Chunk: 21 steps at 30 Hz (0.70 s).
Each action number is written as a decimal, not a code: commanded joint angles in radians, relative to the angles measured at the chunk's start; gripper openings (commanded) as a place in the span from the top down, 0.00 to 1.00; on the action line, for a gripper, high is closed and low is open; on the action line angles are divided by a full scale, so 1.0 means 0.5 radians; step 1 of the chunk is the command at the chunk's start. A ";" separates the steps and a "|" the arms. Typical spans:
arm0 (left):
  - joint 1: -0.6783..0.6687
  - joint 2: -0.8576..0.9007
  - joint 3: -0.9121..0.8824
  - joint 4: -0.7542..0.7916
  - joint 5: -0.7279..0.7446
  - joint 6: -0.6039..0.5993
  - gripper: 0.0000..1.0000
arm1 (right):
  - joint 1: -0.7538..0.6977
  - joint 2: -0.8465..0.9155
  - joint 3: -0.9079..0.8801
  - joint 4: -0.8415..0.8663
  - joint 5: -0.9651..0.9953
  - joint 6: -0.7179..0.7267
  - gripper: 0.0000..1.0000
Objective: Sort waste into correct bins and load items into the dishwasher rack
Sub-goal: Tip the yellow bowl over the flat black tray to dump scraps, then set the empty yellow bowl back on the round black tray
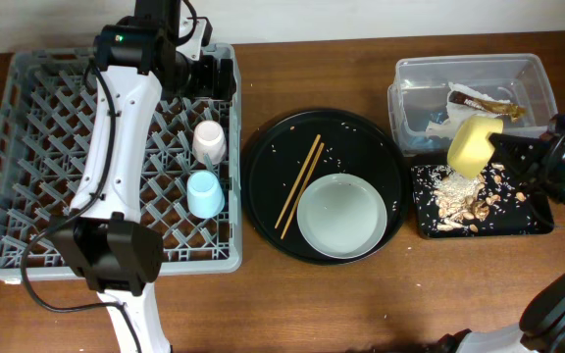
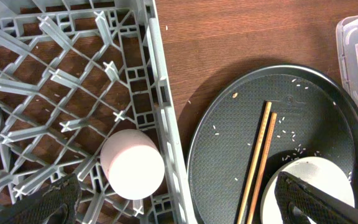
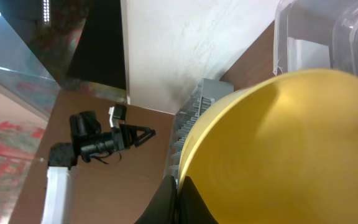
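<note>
Roughly halfway.
Racked near left edge: pink cup [image 1: 209, 140], blue cup [image 1: 205, 192]. Left to load: plate [image 1: 341, 216], chopsticks [image 1: 300, 183] mid-desk; yellow bowl [image 1: 471, 145], clamped by right gripper [image 1: 500, 147], tipped over black tray [image 1: 536, 224] near right edge. Empty left gripper [image 2: 176, 198] spread.

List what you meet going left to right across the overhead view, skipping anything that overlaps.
grey rack → round black tray → yellow bowl
</note>
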 commanded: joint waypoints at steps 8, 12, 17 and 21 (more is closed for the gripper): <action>0.013 -0.011 0.038 0.005 0.021 -0.012 0.01 | 0.087 -0.010 0.010 0.005 0.055 0.228 0.96; 0.013 -0.011 0.038 0.005 0.021 -0.012 0.01 | 0.208 -0.082 0.018 0.004 0.202 0.244 0.96; 0.013 -0.011 0.038 0.005 0.021 -0.012 0.01 | 0.881 -0.243 0.328 -0.027 0.977 0.244 0.96; 0.013 -0.011 0.038 0.005 0.021 -0.012 0.01 | 1.709 -0.221 0.478 -0.101 2.353 0.205 0.96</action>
